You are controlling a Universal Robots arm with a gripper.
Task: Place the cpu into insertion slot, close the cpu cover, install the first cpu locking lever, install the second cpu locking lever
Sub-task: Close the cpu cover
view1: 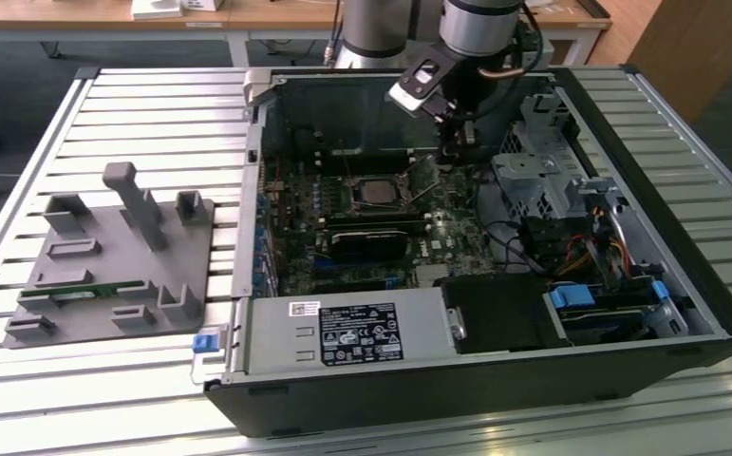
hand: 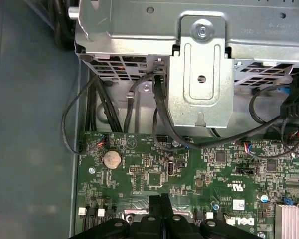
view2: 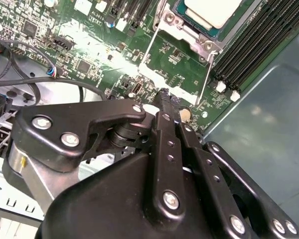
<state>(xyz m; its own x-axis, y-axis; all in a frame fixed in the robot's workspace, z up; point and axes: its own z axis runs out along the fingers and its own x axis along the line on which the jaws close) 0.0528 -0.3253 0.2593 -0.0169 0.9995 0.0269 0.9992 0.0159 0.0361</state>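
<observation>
Matte black tool, pale square cpu, green board

white sticker on the gray metal box: tiny print, too small to read | green board: small white letters and signs printed on it

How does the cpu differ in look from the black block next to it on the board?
The cpu has a pale metal face; the black block is dark. In the exterior view the cpu is small and square, the black block larger and oblong. The cpu lies flat on the green board; the black block stands upright.
</observation>
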